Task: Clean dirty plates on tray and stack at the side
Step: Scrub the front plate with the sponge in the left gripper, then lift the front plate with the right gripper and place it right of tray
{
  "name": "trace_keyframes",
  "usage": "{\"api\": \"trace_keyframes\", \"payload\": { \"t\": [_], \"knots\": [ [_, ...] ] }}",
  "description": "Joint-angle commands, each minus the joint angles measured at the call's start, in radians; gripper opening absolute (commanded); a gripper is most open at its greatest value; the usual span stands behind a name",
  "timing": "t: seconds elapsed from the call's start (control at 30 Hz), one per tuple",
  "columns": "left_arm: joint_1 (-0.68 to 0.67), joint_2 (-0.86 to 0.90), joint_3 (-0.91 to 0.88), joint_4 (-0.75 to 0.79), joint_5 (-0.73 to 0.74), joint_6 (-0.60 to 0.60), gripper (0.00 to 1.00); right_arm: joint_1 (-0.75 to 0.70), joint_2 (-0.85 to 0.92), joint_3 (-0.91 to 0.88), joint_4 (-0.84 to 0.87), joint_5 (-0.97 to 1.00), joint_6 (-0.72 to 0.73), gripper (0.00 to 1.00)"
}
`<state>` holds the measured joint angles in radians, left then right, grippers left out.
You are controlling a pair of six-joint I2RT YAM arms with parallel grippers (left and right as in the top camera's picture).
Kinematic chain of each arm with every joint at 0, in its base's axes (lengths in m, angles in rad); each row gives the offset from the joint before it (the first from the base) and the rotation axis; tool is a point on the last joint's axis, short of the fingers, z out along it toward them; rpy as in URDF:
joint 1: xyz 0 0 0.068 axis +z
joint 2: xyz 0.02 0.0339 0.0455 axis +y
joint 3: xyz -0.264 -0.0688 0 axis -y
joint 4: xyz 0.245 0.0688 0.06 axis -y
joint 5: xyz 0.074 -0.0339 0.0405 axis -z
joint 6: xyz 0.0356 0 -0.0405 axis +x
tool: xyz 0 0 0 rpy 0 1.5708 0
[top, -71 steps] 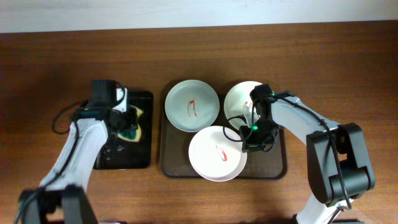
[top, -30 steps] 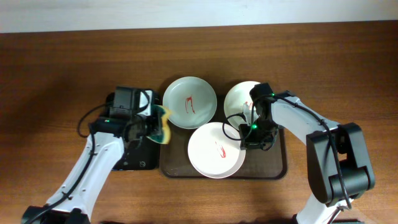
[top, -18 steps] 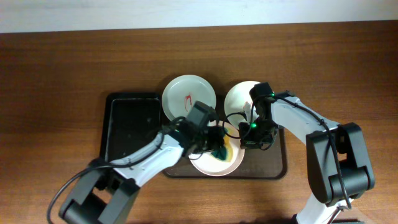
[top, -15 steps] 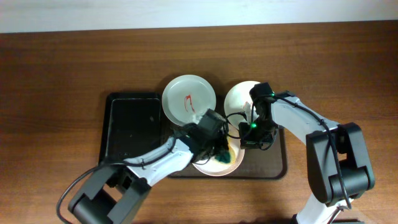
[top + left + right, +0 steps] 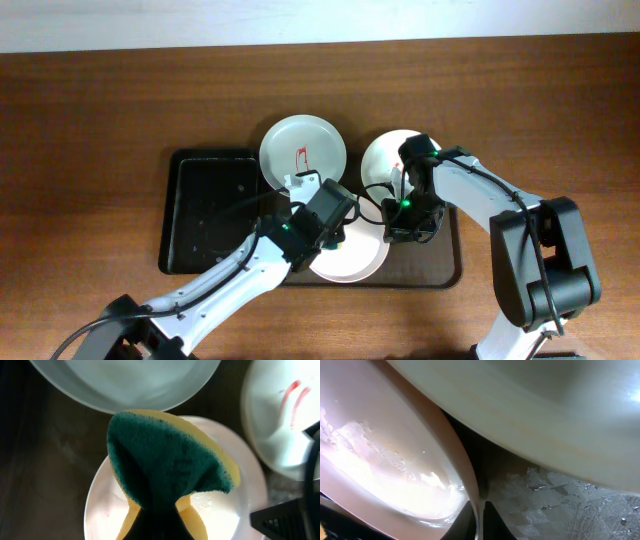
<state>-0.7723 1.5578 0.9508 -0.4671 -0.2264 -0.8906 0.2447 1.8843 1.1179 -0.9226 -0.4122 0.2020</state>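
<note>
The front white plate [image 5: 358, 262] lies on the dark brown tray [image 5: 442, 266]. My left gripper [image 5: 337, 226] is shut on a green-yellow sponge [image 5: 169, 464] and holds it just above that plate [image 5: 220, 512]. My right gripper [image 5: 400, 213] is shut on the plate's right rim [image 5: 478, 506]. The mint-green plate [image 5: 303, 148] with a red streak sits at the tray's back left. A second white plate [image 5: 385, 158] sits at the back right and shows red streaks in the left wrist view [image 5: 287, 420]. No red streak shows on the front plate [image 5: 395, 460].
A narrower black tray [image 5: 205, 212] lies left of the brown tray, with no sponge on it. The second white plate lies on the brown tray close beside my right gripper. The wet tray floor [image 5: 565, 507] shows beside the pinched rim.
My left arm carried the sponge from the black tray over to the front white plate and wiped it; its red streak no longer shows. My right gripper stayed on the rim.
</note>
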Motion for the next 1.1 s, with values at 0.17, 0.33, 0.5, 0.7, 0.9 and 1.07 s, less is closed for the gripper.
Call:
{"api": "trace_keyframes", "payload": {
  "t": [0.17,0.33,0.5,0.7,0.9,1.07],
  "knots": [
    [0.201,-0.154,0.000,-0.134,0.026,0.248,0.00,-0.001,0.003,-0.005,-0.014,0.011,-0.055,0.04],
    [0.438,-0.183,0.000,-0.185,0.163,0.557,0.00,-0.001,-0.194,0.040,-0.058,0.143,-0.054,0.04],
    [0.648,-0.074,0.000,-0.154,0.164,0.635,0.00,0.000,-0.486,0.050,-0.064,0.629,0.021,0.04],
    [0.670,0.177,0.000,-0.072,0.163,0.636,0.02,0.238,-0.556,0.050,-0.046,1.012,0.074,0.04],
    [0.670,0.191,-0.002,-0.163,0.160,0.635,0.77,0.462,-0.556,0.051,-0.037,1.282,0.088,0.04],
    [0.670,0.193,-0.002,-0.224,0.159,0.635,0.00,0.462,-0.556,0.053,-0.038,1.319,0.088,0.04]
  ]
}}
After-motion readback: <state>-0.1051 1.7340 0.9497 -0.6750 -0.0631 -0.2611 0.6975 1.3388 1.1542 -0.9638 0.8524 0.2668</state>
